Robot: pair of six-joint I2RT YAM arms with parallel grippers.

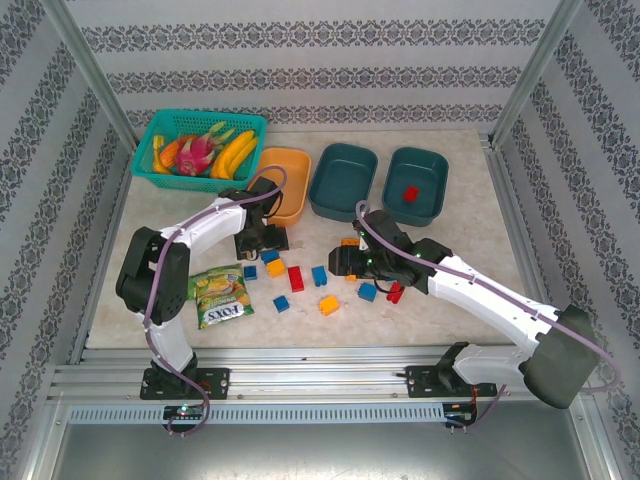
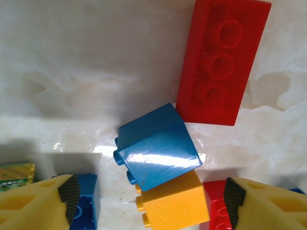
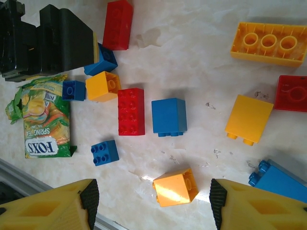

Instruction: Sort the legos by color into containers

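Observation:
Lego bricks lie scattered mid-table. My left gripper (image 1: 262,240) is open and low over a tilted blue brick (image 2: 158,153) that leans on a yellow brick (image 2: 172,203); both lie between its fingertips (image 2: 71,194). A long red brick (image 2: 220,62) lies beyond them. My right gripper (image 1: 345,262) is open above a yellow brick (image 3: 175,187), with a red brick (image 3: 131,111) and a blue brick (image 3: 169,116) farther ahead. At the back stand the orange tub (image 1: 290,160) and two teal tubs (image 1: 343,185) (image 1: 432,165); the right one holds a red brick (image 1: 410,193).
A green snack packet (image 1: 223,295) lies left of the bricks, close to the left arm. A teal mesh basket (image 1: 165,125) of fruit stands at the back left. Metal frame rails run along the table's edges. More bricks (image 1: 367,292) sit under the right arm.

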